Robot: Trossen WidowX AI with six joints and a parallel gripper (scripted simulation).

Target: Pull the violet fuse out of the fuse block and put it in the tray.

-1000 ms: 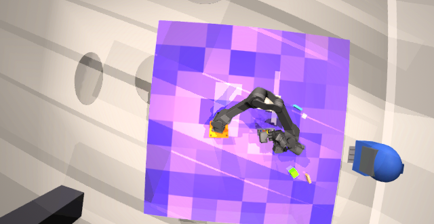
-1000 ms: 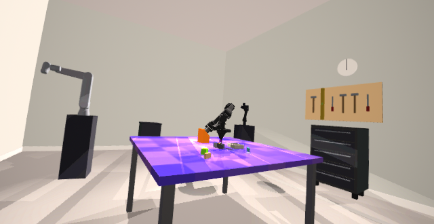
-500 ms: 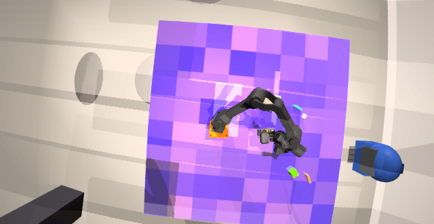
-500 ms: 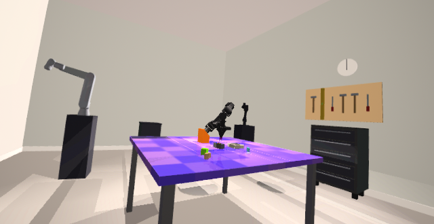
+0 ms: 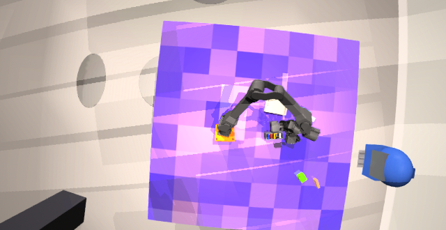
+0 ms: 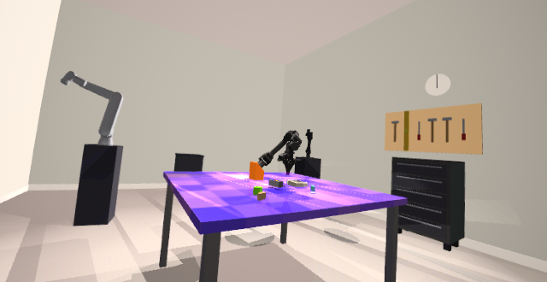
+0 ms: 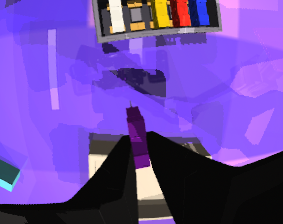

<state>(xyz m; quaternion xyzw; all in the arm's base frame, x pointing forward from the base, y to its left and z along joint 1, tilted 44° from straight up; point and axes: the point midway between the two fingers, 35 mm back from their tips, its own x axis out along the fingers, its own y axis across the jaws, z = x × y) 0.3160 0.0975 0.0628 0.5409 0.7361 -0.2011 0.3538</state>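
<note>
In the top view, the orange base point(image 5: 224, 133) of the arm sits on the left, and the dark arm point(image 5: 265, 92) bends up and over to the right. Next comes the fuse block point(image 5: 272, 136), a small dark box with colored fuses in a row. Just right of it is the gripper point(image 5: 290, 136), hanging above the table. The wrist view shows the gripper point(image 7: 140, 156) squeezed tight on the violet fuse point(image 7: 136, 137), which sticks out between its two dark fingers. The fuse block point(image 7: 156, 11) sits farther off in that view, and one slot near its white fuse looks bare. So the fuse seems to be out of the block and up in the air. I think the job is now at the carrying step. The pale tray point(image 5: 275, 107) lies just behind the block, partly under the arm, and a pale patch below the fingers in the wrist view may be that tray. The next move needs the fuse brought over the tray, lowered, and let go. The block is close by, so the arm must not swing low near it. The purple table point(image 5: 195, 195) has lots of room toward its edges, and the green block point(image 5: 302, 177) lies well away.
</note>
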